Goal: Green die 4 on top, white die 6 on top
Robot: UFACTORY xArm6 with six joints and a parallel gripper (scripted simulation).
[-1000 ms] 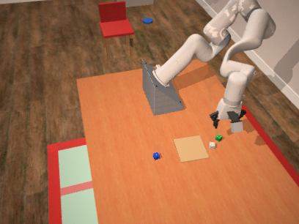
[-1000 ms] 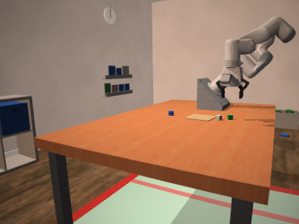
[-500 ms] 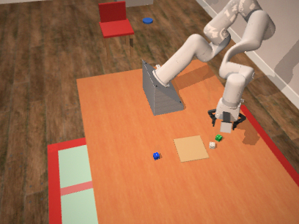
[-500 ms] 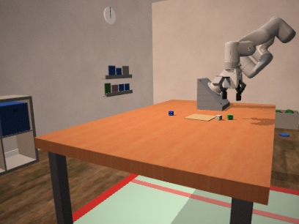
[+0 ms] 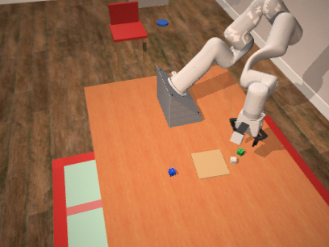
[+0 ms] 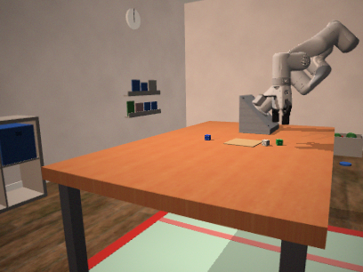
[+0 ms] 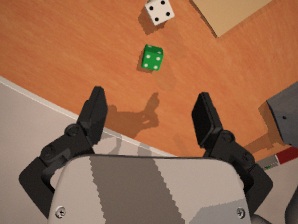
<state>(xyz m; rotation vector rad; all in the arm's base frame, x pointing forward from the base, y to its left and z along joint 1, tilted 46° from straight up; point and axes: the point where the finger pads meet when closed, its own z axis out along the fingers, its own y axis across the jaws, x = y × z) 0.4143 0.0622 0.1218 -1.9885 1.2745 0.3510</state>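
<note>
The green die (image 5: 240, 152) (image 6: 278, 142) (image 7: 152, 58) lies on the bare table just right of the tan mat (image 5: 210, 163) (image 6: 242, 142), off it. Its top face shows 4 in the wrist view. The white die (image 5: 233, 160) (image 6: 265, 142) (image 7: 160, 10) lies beside the mat's right edge, also off it, showing 4 on top. The blue die (image 5: 172, 172) (image 6: 207, 137) lies on the table left of the mat. My gripper (image 5: 246, 140) (image 6: 280, 116) (image 7: 151, 100) is open and empty, hanging above the table just behind the green die.
A grey wedge-shaped block (image 5: 176, 102) (image 6: 255, 116) stands at the arm's base behind the mat. The table's right edge (image 5: 294, 161) runs close to the gripper. A red chair (image 5: 127, 26) stands on the floor far back.
</note>
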